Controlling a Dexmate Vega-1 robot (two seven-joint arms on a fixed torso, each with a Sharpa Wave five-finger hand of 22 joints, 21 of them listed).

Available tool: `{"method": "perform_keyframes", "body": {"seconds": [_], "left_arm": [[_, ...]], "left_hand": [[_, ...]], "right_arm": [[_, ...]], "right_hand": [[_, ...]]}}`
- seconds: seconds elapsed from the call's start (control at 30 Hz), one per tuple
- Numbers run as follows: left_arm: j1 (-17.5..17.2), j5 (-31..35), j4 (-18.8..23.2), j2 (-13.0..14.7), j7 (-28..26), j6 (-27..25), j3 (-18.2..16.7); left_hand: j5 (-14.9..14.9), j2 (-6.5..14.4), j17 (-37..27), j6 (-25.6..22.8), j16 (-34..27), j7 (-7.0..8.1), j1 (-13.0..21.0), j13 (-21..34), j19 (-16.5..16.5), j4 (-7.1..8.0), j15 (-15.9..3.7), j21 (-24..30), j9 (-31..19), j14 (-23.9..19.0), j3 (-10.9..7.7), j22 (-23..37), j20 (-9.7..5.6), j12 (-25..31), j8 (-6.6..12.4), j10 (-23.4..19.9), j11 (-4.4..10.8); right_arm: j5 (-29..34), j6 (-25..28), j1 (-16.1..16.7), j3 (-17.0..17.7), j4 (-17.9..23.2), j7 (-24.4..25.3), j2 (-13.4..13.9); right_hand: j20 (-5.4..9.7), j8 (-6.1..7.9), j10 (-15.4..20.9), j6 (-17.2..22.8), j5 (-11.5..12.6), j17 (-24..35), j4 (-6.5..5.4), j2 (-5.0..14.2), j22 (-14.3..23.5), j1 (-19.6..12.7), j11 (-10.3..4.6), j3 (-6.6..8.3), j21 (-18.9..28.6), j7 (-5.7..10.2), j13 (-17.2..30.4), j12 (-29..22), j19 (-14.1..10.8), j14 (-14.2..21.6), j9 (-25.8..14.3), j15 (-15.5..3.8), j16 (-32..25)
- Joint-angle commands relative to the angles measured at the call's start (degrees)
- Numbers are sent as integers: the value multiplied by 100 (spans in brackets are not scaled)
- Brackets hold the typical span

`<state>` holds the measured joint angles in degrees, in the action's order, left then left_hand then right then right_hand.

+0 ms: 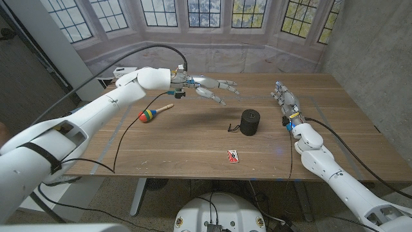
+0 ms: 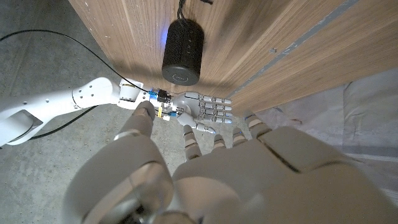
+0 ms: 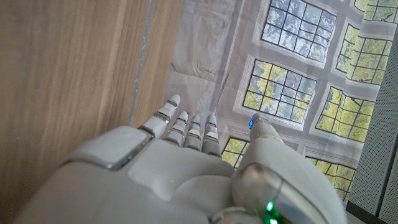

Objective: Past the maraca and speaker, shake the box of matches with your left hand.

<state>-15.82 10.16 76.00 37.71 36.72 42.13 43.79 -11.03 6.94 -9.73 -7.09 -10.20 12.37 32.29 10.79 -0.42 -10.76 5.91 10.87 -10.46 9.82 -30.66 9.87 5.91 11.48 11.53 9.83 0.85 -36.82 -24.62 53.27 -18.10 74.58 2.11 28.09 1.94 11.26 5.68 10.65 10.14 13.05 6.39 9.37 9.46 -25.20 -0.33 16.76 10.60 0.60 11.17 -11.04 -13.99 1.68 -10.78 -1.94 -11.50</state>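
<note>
Head view: your left hand (image 1: 209,87) hangs above the table (image 1: 193,145), fingers spread, holding nothing, beyond the maraca (image 1: 153,113) and speaker (image 1: 250,122). The matchbox (image 1: 232,156) lies near the front edge, well apart from it. Your right hand (image 1: 285,102) hovers edge-down above the table, fingers together.

Left wrist view: left hand (image 2: 211,174) empty, speaker (image 2: 182,52) ahead.

Right wrist view: right hand (image 3: 180,162), fingers together, empty.
</note>
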Motion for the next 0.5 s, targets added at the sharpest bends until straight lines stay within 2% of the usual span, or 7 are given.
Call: {"method": "perform_keyframes", "body": {"seconds": [0.03,0.5], "left_arm": [[226,450,134,-3,89,315,81],[261,1053,433,51,-159,799,-3]], "left_hand": [[-17,-80,-25,2,-9,13,53,28,-9,7,-47,8,-14,245,-65,5,-16,32,19,97,37],[8,-150,-25,37,-29,14,234,28,59,0,-81,29,-16,191,-92,4,-65,58,5,49,71]], "right_arm": [[18,-29,101,33,94,97,11],[31,-89,204,86,171,187,19]], "right_hand": [[292,19,23,10,-2,14,7,-5,19,-54,31,11,37,-19,20,-24,-41,47,-18,-42,-36],[280,22,27,28,-2,3,10,-6,20,-58,30,14,39,-30,20,-28,-51,59,-18,-35,-45]]}}
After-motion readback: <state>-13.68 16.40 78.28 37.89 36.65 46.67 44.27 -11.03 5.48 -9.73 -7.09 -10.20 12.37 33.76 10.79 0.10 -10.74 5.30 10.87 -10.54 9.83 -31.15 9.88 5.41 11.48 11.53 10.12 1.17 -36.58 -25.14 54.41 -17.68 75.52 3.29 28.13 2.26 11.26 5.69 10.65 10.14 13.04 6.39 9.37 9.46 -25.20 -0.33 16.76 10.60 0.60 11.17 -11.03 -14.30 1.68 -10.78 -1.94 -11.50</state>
